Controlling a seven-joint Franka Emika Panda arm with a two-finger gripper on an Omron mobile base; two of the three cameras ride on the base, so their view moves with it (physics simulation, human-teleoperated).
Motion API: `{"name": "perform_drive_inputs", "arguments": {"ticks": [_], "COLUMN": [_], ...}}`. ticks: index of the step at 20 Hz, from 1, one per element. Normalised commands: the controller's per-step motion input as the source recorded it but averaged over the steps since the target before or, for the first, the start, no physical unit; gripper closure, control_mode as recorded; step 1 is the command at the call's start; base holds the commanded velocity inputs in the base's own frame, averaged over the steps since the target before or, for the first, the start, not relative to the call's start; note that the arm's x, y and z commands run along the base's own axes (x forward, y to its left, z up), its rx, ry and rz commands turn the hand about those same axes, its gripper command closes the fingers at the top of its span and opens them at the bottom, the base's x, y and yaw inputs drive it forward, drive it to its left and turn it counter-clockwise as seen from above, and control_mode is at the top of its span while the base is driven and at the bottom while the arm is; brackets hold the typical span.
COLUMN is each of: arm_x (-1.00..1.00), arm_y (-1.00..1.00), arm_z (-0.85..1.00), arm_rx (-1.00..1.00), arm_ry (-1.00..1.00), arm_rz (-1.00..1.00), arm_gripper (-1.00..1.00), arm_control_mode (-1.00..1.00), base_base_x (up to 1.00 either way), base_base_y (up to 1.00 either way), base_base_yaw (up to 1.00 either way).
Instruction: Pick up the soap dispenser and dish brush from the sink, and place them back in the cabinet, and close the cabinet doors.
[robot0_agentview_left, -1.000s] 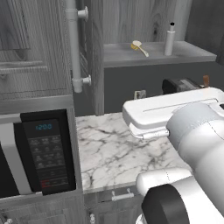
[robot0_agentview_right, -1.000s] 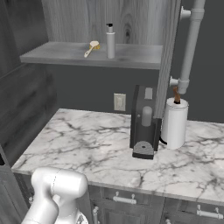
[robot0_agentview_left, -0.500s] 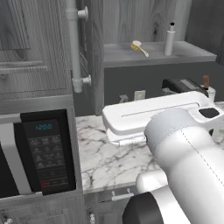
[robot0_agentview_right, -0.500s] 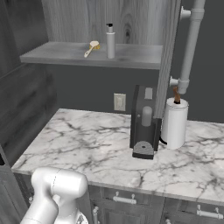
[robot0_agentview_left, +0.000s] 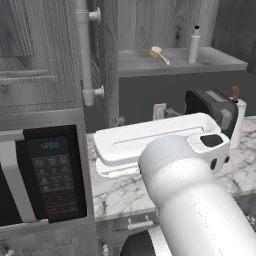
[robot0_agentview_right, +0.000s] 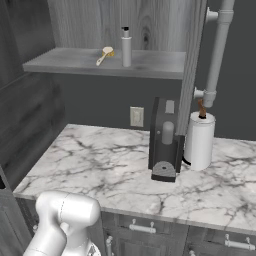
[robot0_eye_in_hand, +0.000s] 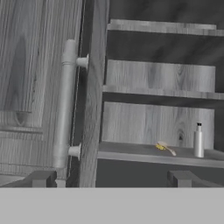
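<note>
Ahead of the wide-open, empty end effector, the soap dispenser and dish brush sit on the cabinet shelf, right of the open door's handle.

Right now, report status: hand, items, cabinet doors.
Hand open, empty, facing the left door's bar handle. Soap dispenser and dish brush on the cabinet shelf. Cabinet doors open, not yet closed.

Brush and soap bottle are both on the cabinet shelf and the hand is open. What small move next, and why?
Probably ease the open hand toward the left cabinet door, behind its edge beside the white bar handle, to push it shut. The dish brush and soap dispenser already sit on the shelf, and the door stands open edge-on.
</note>
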Motion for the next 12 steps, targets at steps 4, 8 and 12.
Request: {"name": "perform_drive_inputs", "arguments": {"ticks": [4, 8, 12], "arm_x": [0.0, 0.0, 0.01], "arm_y": [0.32, 0.32, 0.32], "arm_z": [-0.06, -0.04, -0.06], "arm_rx": [0.0, 0.0, 0.0], "arm_ry": [-0.01, 0.0, 0.0], "arm_rz": [0.0, 0.0, 0.0], "arm_gripper": [-1.0, -1.0, -1.0], "arm_control_mode": [-1.0, -1.0, -1.0], "base_base_x": [0.0, 0.0, 0.0], "base_base_y": [0.0, 0.0, 0.0], "base_base_yaw": [0.0, 0.0, 0.0]}}
